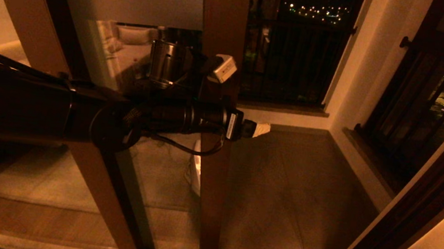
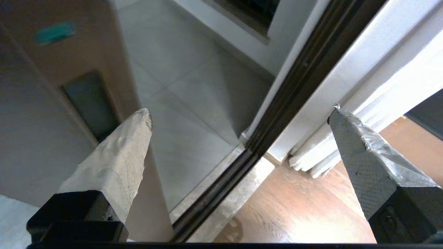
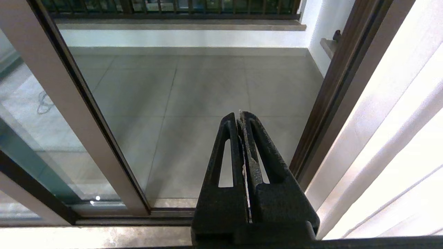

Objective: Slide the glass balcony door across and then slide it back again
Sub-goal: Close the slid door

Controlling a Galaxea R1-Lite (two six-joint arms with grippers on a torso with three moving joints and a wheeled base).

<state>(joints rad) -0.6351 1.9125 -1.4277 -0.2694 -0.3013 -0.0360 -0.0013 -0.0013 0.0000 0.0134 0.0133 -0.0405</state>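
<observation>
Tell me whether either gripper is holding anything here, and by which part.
Nothing is held. The left gripper is open beside the door edge, near its handle slot, gripping nothing. The right gripper is shut on nothing.

black tubular left arm (image 1: 42, 105), looped black cable (image 1: 180, 147), tape-wrapped pincer fingers (image 2: 117, 162), slotted black right pincer (image 3: 242, 119)

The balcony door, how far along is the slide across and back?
The door stands slid aside, the doorway to the balcony floor open. The left gripper is open, one finger beside the door's slot handle. Right gripper is shut and idle. Sliding it back to the jamb remains.
</observation>
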